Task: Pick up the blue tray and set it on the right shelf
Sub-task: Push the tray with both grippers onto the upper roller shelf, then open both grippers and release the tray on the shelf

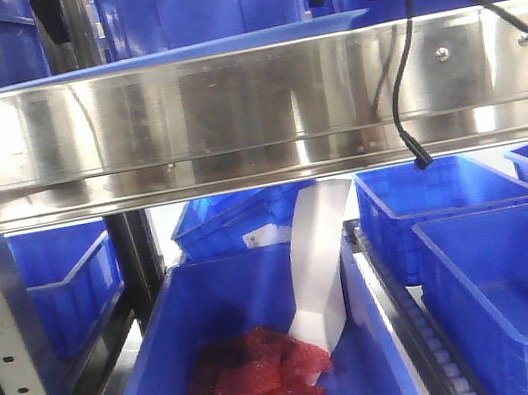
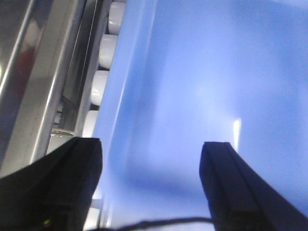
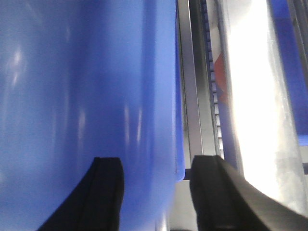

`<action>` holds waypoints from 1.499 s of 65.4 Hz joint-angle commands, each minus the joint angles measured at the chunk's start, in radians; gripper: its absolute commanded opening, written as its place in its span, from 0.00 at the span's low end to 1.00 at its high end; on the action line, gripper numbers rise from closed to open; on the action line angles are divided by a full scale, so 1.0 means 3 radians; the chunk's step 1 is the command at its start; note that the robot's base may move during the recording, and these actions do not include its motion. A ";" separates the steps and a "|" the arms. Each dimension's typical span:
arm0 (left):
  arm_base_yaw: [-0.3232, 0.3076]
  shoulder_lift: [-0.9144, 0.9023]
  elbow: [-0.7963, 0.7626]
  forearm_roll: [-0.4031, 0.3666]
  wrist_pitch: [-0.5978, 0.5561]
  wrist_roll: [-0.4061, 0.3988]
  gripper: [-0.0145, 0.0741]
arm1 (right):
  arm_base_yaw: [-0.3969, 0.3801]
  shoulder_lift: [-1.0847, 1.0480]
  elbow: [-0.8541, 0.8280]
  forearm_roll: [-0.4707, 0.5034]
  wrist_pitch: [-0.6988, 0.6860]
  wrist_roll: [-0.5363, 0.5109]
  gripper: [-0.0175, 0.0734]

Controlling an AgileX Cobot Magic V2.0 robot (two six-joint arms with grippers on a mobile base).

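Light periwinkle-blue plastic tray (image 1: pixel 169 53) lies lengthwise along the stainless steel shelf rail (image 1: pixel 229 112). Left gripper (image 2: pixel 151 185) and right gripper (image 3: pixel 156 192) both spread apart, each straddling an end rim

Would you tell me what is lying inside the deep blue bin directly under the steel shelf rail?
Inside the deep blue bin lie red packets and a tall white folded sheet leaning against its back wall. Whatever lies beneath the packets is covered.

The steel shelf (image 1: pixel 229 112) carries the blue tray (image 1: pixel 179 51) on top.
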 commanded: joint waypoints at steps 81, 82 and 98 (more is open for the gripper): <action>-0.0178 -0.3160 0.3658 0.0692 -0.3585 -0.0173 0.11 | 0.0447 -0.3178 0.3782 -0.0670 -0.3641 -0.0625 0.23; -0.0178 -0.3229 0.3738 0.0751 -0.3658 -0.0173 0.11 | 0.0447 -0.3247 0.3860 -0.0680 -0.3654 -0.0625 0.23; -0.0178 -0.4225 0.4608 0.0866 -0.3838 -0.0173 0.11 | 0.0447 -0.4230 0.4762 -0.0784 -0.3830 -0.0625 0.23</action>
